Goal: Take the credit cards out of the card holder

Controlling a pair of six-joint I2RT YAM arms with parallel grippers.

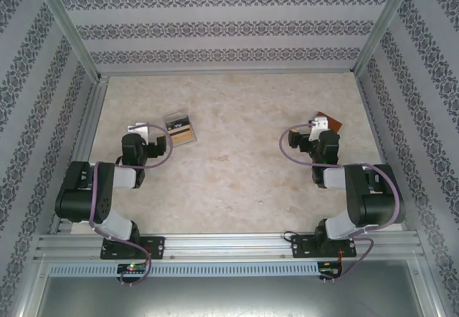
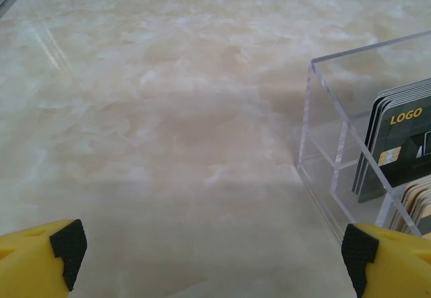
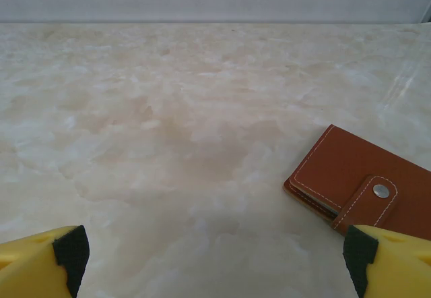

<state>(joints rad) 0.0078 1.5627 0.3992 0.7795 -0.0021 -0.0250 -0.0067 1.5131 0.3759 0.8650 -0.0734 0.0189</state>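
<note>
I see a tan-brown card holder (image 3: 350,176) with pale stitching, a cream marbled table (image 3: 168,109), my yellow-and-black right gripper (image 3: 215,261).

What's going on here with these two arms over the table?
Nothing is being held at the moment. The right gripper is open, low over the marbled table, with a brown card holder lying flat just ahead to its right, snap strap closed. The left gripper is open too, beside a clear plastic box with cards standing in it. The card holder has not been opened yet.
</note>
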